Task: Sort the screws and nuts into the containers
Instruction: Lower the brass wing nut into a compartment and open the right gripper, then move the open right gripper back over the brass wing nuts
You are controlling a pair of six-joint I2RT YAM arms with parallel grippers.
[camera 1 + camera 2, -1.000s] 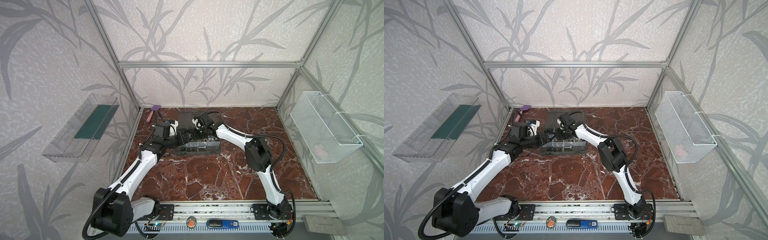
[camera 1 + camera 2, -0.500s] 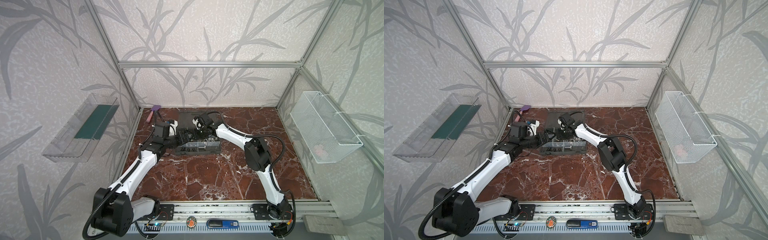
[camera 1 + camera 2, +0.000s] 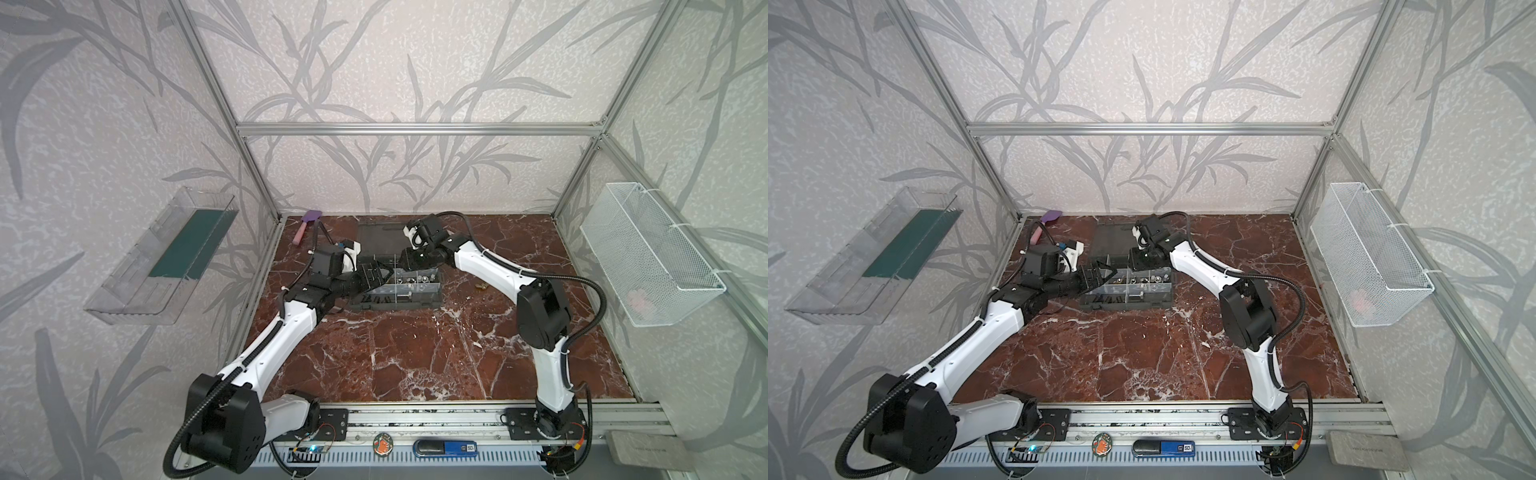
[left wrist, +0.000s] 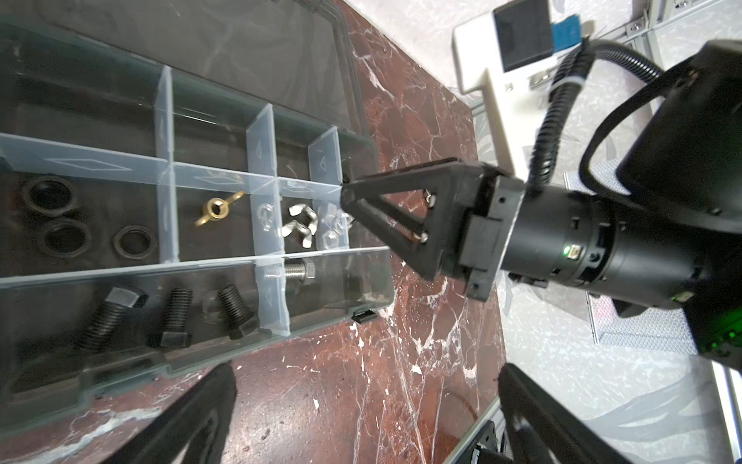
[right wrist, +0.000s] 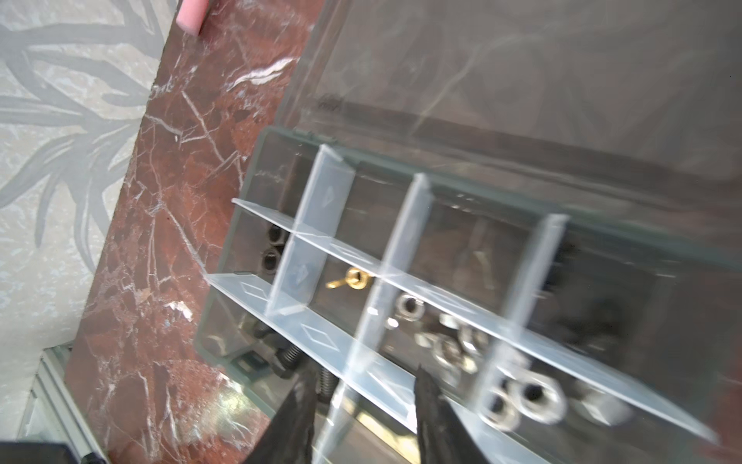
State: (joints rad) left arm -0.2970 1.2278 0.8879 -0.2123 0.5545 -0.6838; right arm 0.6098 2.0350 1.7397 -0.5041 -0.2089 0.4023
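The case (image 3: pixel 432 300) sits open at the middle back of the tabletop (image 3: pixel 415 357), its lid (image 3: pixel 376 239) laid flat behind it. The right tool (image 5: pixel 365 379) hangs over the case with its fingers (image 5: pixel 297 409) parted and nothing between them. In the left wrist view its tip is at the right-end cell, one past the silver wing nuts (image 4: pixel 301 225). The left tool (image 4: pixel 367 375) is spread wide and empty, at the case's left end in both top views.

In the left wrist view three black rings (image 4: pixel 64 237) share one cell. A single brass wing nut (image 4: pixel 219 209) lies in the next cell, with the silver wing nuts one further on. The front row holds three black screws (image 4: pixel 172 317) in a long cell, with a silver bolt (image 4: pixel 299 270) in the cell beside them. The right wrist view adds a blurred cluster of hex nuts (image 5: pixel 534 397) in another cell.

In a top view one small brass bit (image 3: pixel 482 286) lies on the tabletop to the right of the case, apart from it. It is too small to tell its shape or which way its long axis runs. It lies to the lower right of the right tool, close under that arm's forearm, and the case stands between it and the left tool. The right arm therefore looks the nearer one to fetch it. If it is a wing nut, it likely belongs in the cell with the brass one.
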